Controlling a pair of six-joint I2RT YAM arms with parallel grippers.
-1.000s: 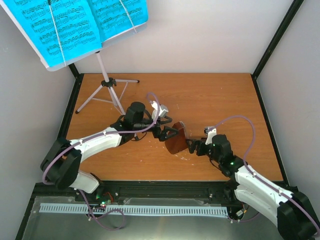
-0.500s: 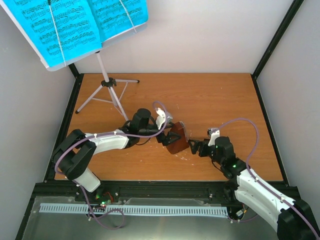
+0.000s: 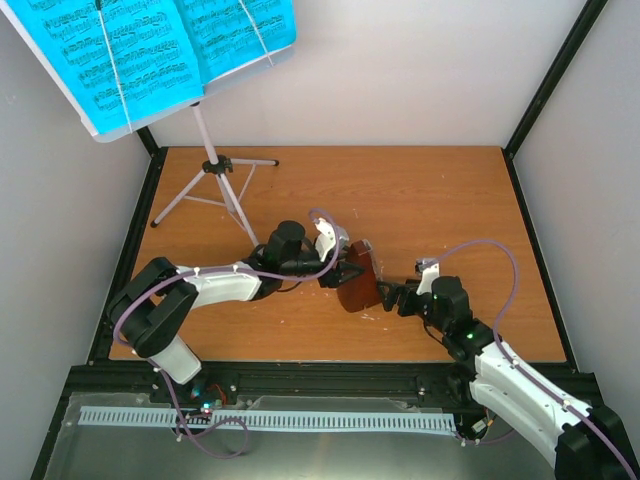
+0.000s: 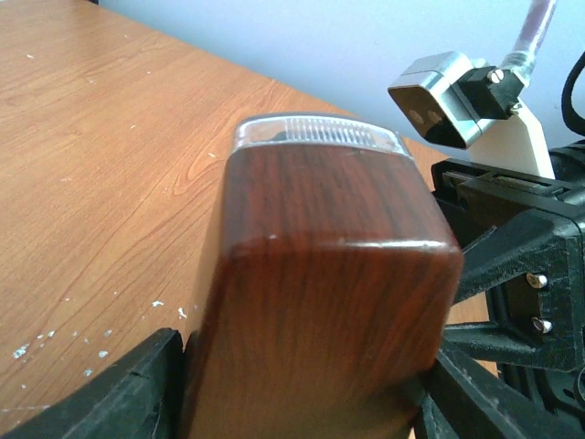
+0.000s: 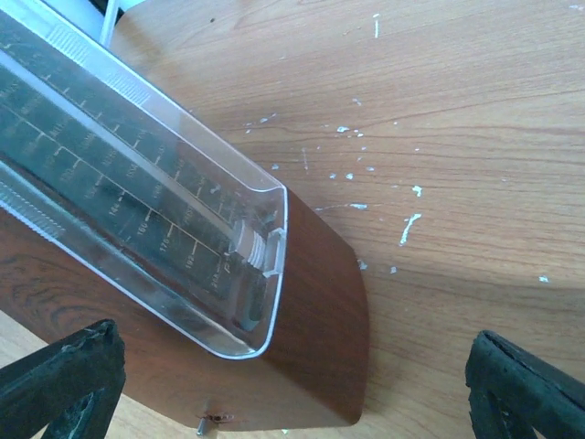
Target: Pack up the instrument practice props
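Metronome steadied mid-frame
Left gripper pinches its wooden sides, likely bracing it; right gripper, spread wide, faces the clear cover.

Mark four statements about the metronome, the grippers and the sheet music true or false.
1. The left gripper is shut on the metronome. True.
2. The right gripper also clamps it. False: its fingers stand wide apart, open.
3. The sheet-music pages lie under the metronome. False: they sit up on the music stand.
4. The clear cover is on the metronome's front. True.
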